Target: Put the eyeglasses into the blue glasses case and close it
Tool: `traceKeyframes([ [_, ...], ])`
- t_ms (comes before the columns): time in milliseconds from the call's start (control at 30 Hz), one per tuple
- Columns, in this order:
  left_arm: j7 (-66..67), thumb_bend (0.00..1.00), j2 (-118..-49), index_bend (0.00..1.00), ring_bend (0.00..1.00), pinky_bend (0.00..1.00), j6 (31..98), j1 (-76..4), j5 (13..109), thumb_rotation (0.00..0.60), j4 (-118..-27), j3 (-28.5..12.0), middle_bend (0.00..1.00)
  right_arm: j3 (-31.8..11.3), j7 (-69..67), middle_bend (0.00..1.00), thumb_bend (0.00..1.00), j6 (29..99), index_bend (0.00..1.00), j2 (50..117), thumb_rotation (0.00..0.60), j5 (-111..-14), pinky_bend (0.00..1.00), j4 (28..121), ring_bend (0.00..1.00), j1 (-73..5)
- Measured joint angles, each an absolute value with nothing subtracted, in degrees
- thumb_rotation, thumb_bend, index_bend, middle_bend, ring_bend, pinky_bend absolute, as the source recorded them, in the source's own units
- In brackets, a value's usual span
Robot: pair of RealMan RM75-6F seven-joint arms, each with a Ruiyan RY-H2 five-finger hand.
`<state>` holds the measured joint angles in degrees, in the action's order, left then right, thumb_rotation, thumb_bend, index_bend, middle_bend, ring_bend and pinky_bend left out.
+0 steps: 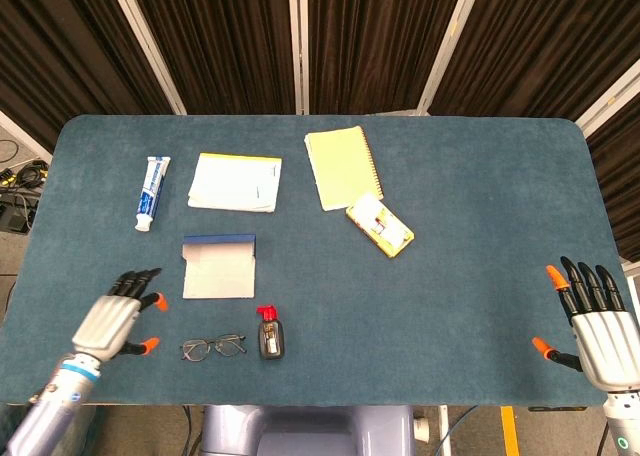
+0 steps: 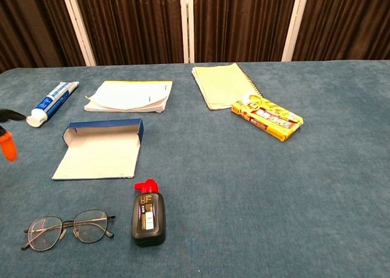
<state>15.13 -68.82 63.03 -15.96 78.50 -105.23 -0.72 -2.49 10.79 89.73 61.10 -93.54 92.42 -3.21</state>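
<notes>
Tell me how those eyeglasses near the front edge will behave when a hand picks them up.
The eyeglasses have a thin wire frame, so they are probably light and easily bent. They lie flat with temples folded, leaving little to grip, so fingers may slide them across the table cloth instead. The lenses look fragile and likely smudge. The left hand is open beside them.
</notes>
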Motion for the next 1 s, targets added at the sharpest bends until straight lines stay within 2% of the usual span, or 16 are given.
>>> traceKeyframes([
  [167, 22.4, 0.37, -73.9, 0.46, 0.0, 0.0, 61.0, -18.1, 72.6, 0.6, -106.1, -1.0, 0.0, -2.4, 10.5, 0.0, 0.0, 89.2, 0.0, 61.1, 0.6, -93.1, 0.0, 92.3, 0.0, -3.3],
  [367, 29.0, 0.37, -78.8, 0.45, 0.0, 0.0, 60.6, -20.0, 66.7, 0.6, -106.9, -0.9, 0.0, -2.5, 9.8, 0.0, 0.0, 89.1, 0.0, 61.1, 0.6, -92.9, 0.0, 92.1, 0.0, -3.3],
  [633, 31.6, 0.44, -82.4, 0.48, 0.0, 0.0, 61.9, -20.9, 64.9, 0.6, -106.0, -0.1, 0.0, -2.3, 9.7, 0.0, 0.0, 88.7, 0.0, 61.2, 0.6, -92.9, 0.0, 91.9, 0.0, -3.5],
  [1000, 32.8, 0.45, -84.3, 0.48, 0.0, 0.0, 63.0, -21.6, 62.1, 0.6, -105.3, 0.6, 0.0, -2.3, 9.6, 0.0, 0.0, 88.6, 0.0, 61.2, 0.6, -92.8, 0.0, 91.8, 0.0, -3.6],
])
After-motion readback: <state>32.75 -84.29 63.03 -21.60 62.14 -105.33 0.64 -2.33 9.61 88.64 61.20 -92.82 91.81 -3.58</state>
